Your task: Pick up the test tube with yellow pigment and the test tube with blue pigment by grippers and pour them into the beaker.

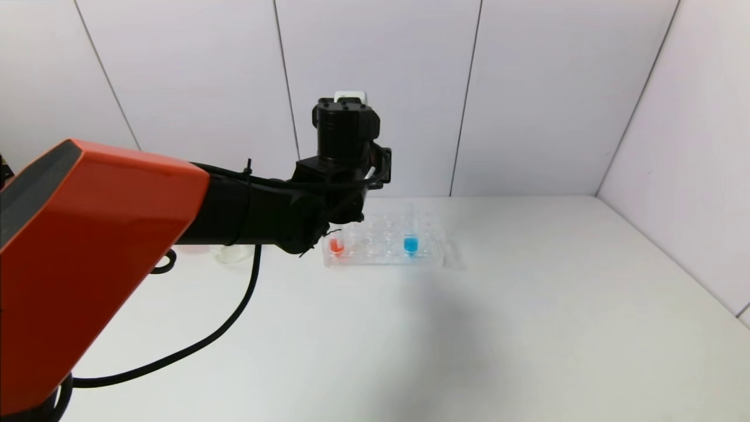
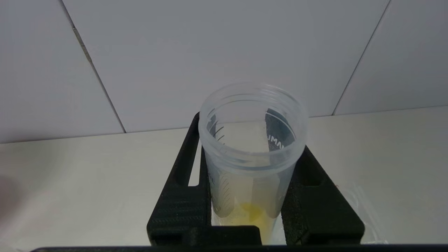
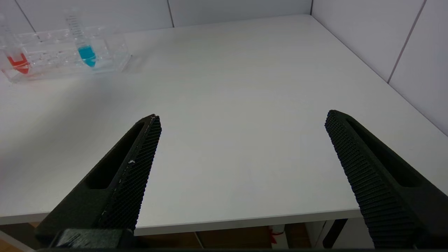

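My left gripper [image 2: 250,141] is shut on the test tube with yellow pigment [image 2: 252,164]. The tube's open mouth rises above the black fingers [image 2: 178,196], and a little yellow sits at its bottom. In the head view the left wrist [image 1: 345,140] hangs above the left end of the rack and hides the tube. The test tube with blue pigment [image 1: 411,244] [image 3: 86,56] stands upright in the clear rack [image 1: 381,259] [image 3: 70,68]. The beaker [image 1: 231,253] shows partly under the left arm, left of the rack. My right gripper [image 3: 243,115] is open and empty over the table's near edge.
A red-tipped tube [image 1: 336,247] [image 3: 17,63] stands at the rack's left end, just below the left wrist. A black cable [image 1: 234,319] hangs from the left arm over the table. White walls close off the back and right side.
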`<state>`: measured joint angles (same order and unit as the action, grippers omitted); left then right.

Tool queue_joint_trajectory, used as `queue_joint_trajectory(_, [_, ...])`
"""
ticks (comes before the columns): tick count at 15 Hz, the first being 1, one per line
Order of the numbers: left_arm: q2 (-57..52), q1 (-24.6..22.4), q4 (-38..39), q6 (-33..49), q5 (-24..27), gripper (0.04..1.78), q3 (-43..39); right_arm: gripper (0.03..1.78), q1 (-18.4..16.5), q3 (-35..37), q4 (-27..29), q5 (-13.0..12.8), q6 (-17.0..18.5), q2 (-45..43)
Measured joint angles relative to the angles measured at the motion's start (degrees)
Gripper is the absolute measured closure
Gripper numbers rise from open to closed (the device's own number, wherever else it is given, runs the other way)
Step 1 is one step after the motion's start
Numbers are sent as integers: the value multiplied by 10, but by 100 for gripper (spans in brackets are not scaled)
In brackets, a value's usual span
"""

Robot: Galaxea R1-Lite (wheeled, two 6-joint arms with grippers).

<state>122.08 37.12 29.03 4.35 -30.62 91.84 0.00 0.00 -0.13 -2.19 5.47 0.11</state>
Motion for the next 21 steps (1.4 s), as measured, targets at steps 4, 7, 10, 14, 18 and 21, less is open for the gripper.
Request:
queue_joint_trajectory(4, [-44,-32,-30,2,16,127,-15,10,0,0,0,0,0,0])
queue_joint_trajectory(7, [-80,-69,-36,3,49,127,-52,10,0,0,0,0,0,0])
queue_joint_trajectory(10, [-116,-113,-35,4,82,127,-99,10,0,0,0,0,0,0])
queue_joint_trajectory(14, [-162,-190,-32,5,133,127,-158,10,0,0,0,0,0,0])
queue_joint_trajectory(18, [-202,-260,-29,5,175,127,-200,10,0,0,0,0,0,0])
queue_joint_trajectory(21, [-224,-306,-27,5,199,127,-222,10,0,0,0,0,0,0])
